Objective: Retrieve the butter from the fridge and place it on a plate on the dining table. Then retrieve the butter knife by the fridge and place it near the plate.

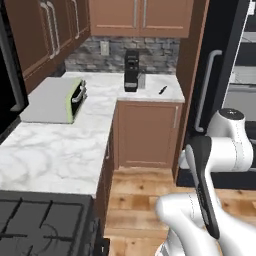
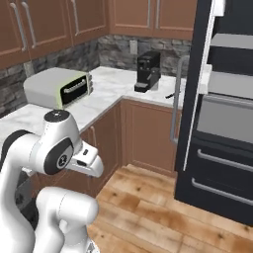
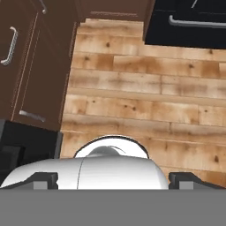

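End effector (image 3: 113, 180) agape over floor (image 3: 145, 88)

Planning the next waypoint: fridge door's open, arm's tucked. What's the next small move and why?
Probably raise the tool out of its tuck toward the open fridge. It is open and empty, facing the wood floor, and no butter is visible on the shelves. The butter knife can wait on the counter.

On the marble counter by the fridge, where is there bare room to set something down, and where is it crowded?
The white grey-veined marble counter is bare in a wide patch between the grey toaster oven and the black stove. The far corner is tighter: the black coffee machine stands there, and the small dark butter knife lies beside the tall black fridge.
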